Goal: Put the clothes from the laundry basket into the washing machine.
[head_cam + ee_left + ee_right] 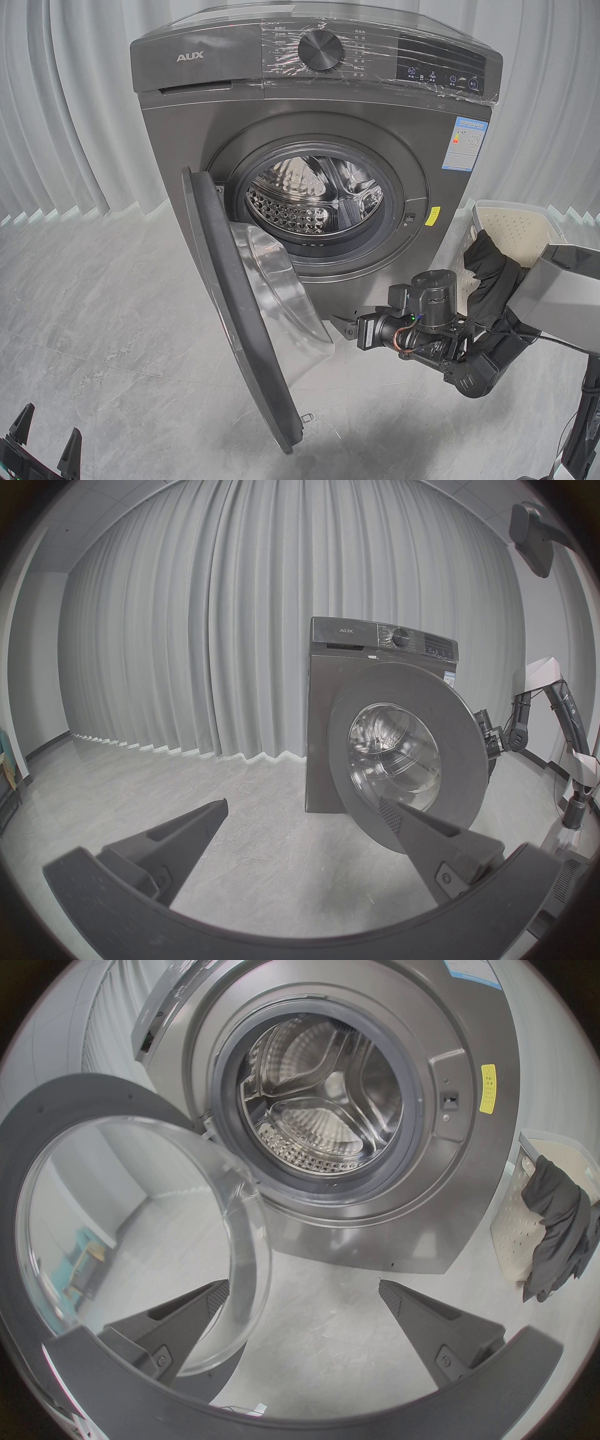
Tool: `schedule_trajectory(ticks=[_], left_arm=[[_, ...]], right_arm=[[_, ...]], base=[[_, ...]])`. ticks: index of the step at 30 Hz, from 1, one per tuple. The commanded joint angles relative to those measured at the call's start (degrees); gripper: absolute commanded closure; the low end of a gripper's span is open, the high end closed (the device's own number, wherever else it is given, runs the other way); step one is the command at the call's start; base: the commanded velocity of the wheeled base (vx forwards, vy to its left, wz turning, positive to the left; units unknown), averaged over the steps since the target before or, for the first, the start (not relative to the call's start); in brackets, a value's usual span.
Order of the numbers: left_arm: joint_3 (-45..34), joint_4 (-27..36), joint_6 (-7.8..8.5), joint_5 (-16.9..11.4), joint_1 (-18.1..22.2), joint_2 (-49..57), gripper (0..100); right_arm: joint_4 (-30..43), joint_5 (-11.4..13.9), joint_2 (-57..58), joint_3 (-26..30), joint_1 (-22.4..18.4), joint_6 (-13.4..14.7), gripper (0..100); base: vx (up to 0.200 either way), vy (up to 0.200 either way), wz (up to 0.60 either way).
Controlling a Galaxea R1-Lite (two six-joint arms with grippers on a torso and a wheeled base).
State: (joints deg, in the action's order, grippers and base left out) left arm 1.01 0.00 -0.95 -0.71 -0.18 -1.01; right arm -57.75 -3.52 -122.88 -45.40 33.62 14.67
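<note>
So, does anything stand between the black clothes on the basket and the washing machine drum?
Nothing visible does. The door stands open on the robot's left, away from the black clothes, and the drum is unblocked.

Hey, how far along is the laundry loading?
Done: the grey washing machine's round glass door hangs open. In hand: nothing; the right end effector is open and empty before the shiny steel drum, which holds no clothes. Left: the black garment draped over the cream perforated laundry basket.

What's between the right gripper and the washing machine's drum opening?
Between right gripper and drum opening: only bare floor and the machine's front panel, per the right wrist view. The door stands aside.
</note>
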Motion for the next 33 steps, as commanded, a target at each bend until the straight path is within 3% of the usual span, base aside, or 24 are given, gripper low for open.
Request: schedule_trajectory(ticks=[1, 6, 11, 20, 33], left_arm=[[-0.9, 0.0, -0.02, 0.0, 0.0, 0.9, 0], [-0.9, 0.0, -0.02, 0.1, 0.0, 0.9, 0], [-0.9, 0.0, -0.02, 0.1, 0.0, 0.9, 0], [-0.9, 0.0, -0.02, 0.0, 0.0, 0.9, 0], [-0.9, 0.0, -0.02, 0.0, 0.0, 0.9, 0]], right_arm=[[-0.1, 0.0, -0.6, 0.3, 1.9, 0.0, 0], [-0.9, 0.2, -0.4, 0.6, 4.0, 0.3, 0], [-7.7, 0.7, -1.1, 0.9, 5.2, -0.3, 0], [-7.3, 1.7, -1.9, -0.2, 4.9, -0.8, 0], [-4.4, 1.6, -8.4, -9.5, 10.8, -0.9, 0]], base=[[0.0, 0.0, 0.0], [0.0, 0.0, 0.0], [0.0, 0.0, 0.0], [0.0, 0.0, 0.0], [0.0, 0.0, 0.0]])
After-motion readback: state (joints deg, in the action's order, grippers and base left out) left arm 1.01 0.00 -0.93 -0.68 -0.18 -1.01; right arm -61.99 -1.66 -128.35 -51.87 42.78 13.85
